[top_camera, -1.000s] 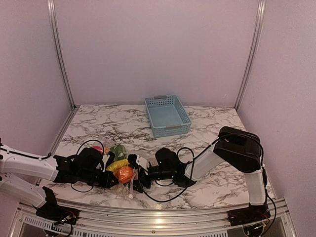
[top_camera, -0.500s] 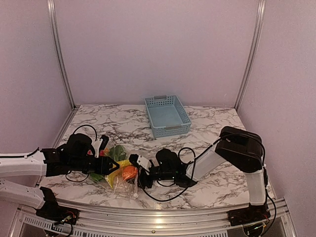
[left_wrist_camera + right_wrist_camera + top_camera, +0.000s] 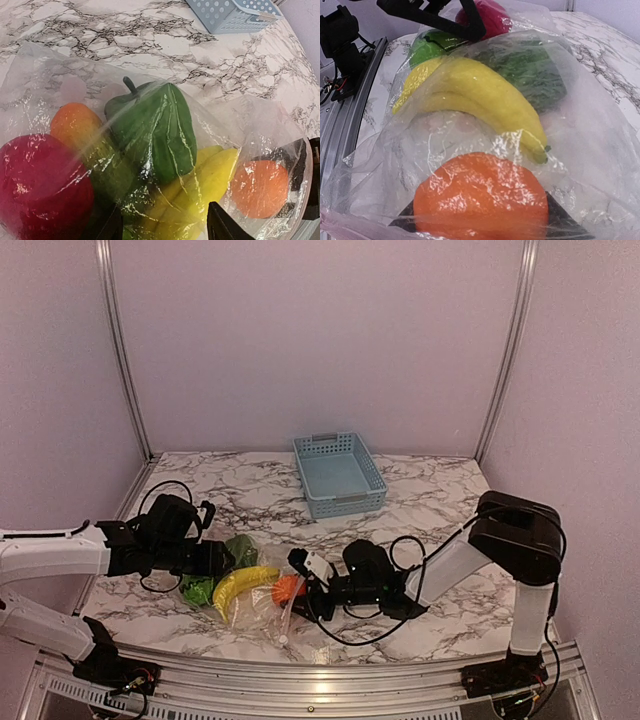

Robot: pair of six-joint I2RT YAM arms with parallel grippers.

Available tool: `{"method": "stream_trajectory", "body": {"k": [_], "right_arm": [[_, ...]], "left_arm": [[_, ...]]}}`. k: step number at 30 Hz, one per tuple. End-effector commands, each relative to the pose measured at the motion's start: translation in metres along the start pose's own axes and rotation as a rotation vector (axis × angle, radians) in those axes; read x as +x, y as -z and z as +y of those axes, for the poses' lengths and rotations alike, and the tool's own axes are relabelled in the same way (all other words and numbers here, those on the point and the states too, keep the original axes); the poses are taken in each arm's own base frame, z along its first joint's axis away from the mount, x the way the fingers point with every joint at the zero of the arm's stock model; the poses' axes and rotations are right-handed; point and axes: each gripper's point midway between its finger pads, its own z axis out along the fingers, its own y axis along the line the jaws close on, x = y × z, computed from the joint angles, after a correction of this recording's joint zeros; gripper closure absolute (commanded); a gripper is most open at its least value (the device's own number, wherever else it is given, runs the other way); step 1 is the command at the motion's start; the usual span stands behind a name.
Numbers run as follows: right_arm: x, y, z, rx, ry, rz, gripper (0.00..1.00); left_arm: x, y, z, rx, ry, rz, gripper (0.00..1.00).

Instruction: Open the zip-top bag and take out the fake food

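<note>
Clear bag (image 3: 262, 606) lies crumpled, food (image 3: 243, 581) still inside. Left gripper (image 3: 165, 226) and right gripper (image 3: 482, 220) straddle opposite ends, jaws wide. The right most likely grips the bag; the left does not.

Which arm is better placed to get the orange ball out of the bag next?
Right, most likely. The orange ball sits directly at the right tool, at its end of the zip-top bag. The left tool is at the opposite end, beyond the banana.

My marble counter (image 3: 450, 490) carries the blue basket (image 3: 339, 474) near the middle of its far edge and the filled zip-top bag (image 3: 257, 606) toward its near-left corner.
</note>
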Motion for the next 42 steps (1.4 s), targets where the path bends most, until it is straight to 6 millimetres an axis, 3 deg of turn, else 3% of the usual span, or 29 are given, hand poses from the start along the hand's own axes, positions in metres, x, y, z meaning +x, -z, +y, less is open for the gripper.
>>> {"method": "stream_trajectory", "body": {"k": [1, 13, 16, 19, 23, 31, 36, 42], "right_arm": [[-0.014, 0.018, -0.010, 0.044, -0.029, -0.024, 0.51], [-0.006, 0.081, -0.020, 0.127, -0.090, 0.025, 0.55], [-0.018, 0.095, -0.023, 0.148, -0.094, 0.007, 0.56], [-0.043, 0.106, -0.035, 0.186, -0.086, -0.031, 0.56], [-0.083, 0.119, -0.074, 0.249, -0.096, -0.098, 0.56], [-0.138, 0.124, -0.185, 0.434, -0.119, -0.134, 0.56], [-0.147, 0.110, -0.251, 0.492, -0.181, -0.118, 0.56], [-0.124, 0.085, -0.322, 0.535, -0.250, -0.056, 0.55]], "left_arm": [[0.003, -0.012, 0.013, -0.078, -0.007, 0.046, 0.40], [-0.006, -0.025, 0.032, -0.128, 0.054, 0.056, 0.37], [-0.009, -0.028, 0.031, -0.119, 0.056, 0.056, 0.36], [-0.012, -0.030, 0.028, -0.109, 0.053, 0.056, 0.35], [-0.016, -0.032, 0.025, -0.096, 0.055, 0.056, 0.35], [-0.029, -0.027, 0.014, -0.053, 0.042, 0.026, 0.34], [-0.033, -0.023, 0.005, -0.012, 0.032, 0.020, 0.34], [-0.033, -0.019, 0.002, 0.008, 0.018, 0.016, 0.34]]}}
